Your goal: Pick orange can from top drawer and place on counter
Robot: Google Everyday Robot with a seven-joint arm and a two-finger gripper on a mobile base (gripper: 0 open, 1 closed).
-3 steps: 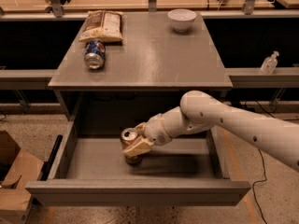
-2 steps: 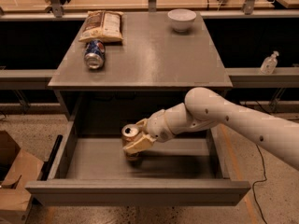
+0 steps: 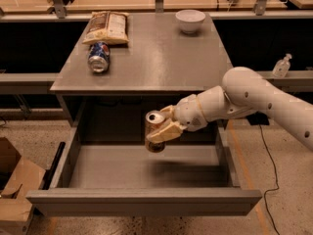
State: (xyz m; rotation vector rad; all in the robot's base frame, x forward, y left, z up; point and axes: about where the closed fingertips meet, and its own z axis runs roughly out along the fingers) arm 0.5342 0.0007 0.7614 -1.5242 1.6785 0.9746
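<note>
The orange can (image 3: 154,146) is upright, its silver top facing up, held in my gripper (image 3: 164,127) above the floor of the open top drawer (image 3: 146,199). The gripper's pale fingers (image 3: 165,132) are shut around the can's upper side. My white arm reaches in from the right. The can hangs clear of the drawer floor, below the front edge of the grey counter (image 3: 161,62). A shadow lies on the drawer floor under it.
On the counter lie a blue-red-white can (image 3: 99,57) on its side, a snack bag (image 3: 107,27) behind it and a white bowl (image 3: 190,20) at the back right. A cardboard box (image 3: 12,190) stands on the floor at left. A small bottle (image 3: 282,65) stands at right.
The gripper has lifted the orange can upward off the drawer floor and slightly to the right. The can now hangs higher, near the counter's front edge.
</note>
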